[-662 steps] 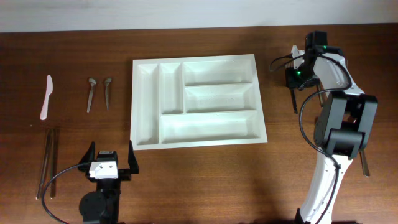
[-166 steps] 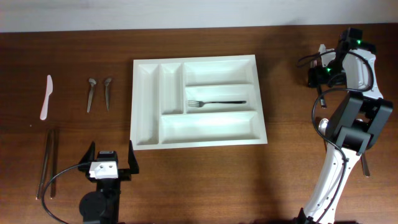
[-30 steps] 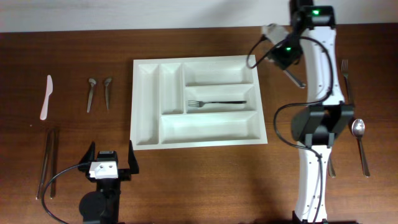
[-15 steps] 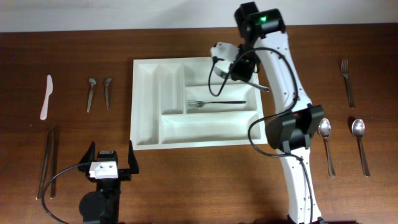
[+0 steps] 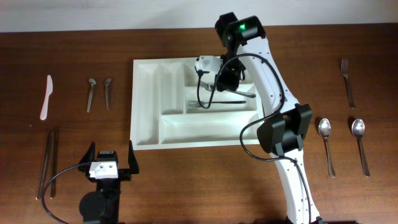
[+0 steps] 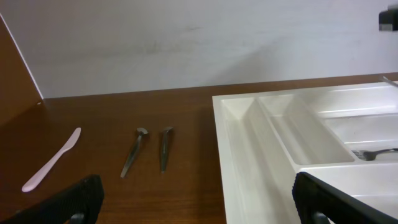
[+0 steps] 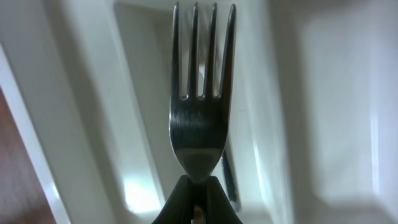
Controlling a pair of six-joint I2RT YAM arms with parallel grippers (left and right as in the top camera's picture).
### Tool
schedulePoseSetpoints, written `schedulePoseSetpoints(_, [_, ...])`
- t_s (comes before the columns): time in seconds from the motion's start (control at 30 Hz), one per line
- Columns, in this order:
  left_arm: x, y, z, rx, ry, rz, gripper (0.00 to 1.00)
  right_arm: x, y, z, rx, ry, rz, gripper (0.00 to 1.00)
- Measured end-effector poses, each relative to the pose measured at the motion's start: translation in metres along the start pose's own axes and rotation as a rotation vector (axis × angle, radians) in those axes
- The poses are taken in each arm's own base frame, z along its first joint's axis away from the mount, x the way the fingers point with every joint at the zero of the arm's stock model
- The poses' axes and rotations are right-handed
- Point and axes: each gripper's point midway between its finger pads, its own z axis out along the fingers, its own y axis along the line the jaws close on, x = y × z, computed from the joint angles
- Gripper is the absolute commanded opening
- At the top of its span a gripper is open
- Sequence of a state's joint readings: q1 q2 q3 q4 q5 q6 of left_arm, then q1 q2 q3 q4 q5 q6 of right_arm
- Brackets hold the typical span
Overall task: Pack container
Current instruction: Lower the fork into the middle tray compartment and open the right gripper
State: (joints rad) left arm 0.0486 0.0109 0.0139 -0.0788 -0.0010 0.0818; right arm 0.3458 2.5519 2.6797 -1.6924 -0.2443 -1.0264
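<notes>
Left of the wide-open, empty left fingers (image 5: 111, 155) lie one white knife (image 5: 46, 96) and two chopsticks; beyond those fingers lie two short utensils (image 5: 91, 93). The container (image 5: 146, 112) sits beneath the right fingers (image 7: 196, 205), which are clamped on the held fork (image 7: 199, 118). Released tilted, it might straddle a divider or strike the lying fork (image 5: 217, 102). Right of them: one desk fork (image 5: 347, 81), two spoons (image 5: 324, 146).

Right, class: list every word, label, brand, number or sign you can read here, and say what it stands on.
None can be read.
container: plain white, no marking shows.
fork in the right gripper: no stamp shows on this face.
white block behind the left gripper: dark specks, too small to read.
</notes>
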Motion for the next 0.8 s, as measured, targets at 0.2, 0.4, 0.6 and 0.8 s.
schedulePoseSetpoints(0.2, [0.0,0.0,0.0,0.0,0.0,0.0,0.99,0.005,0.01,0.016,-0.073,0.009,-0.077,0.05])
schedulePoseSetpoints(0.4, [0.0,0.0,0.0,0.0,0.0,0.0,0.99,0.015,0.023,0.035,-0.161,0.026,-0.146,0.05])
schedulePoseSetpoints(0.6, [0.0,0.0,0.0,0.0,0.0,0.0,0.99,0.012,0.018,0.04,-0.146,0.008,-0.189,0.05])
schedulePoseSetpoints(0.8, [0.0,0.0,0.0,0.0,0.0,0.0,0.99,0.006,0.01,0.042,-0.112,-0.013,-0.208,0.05])
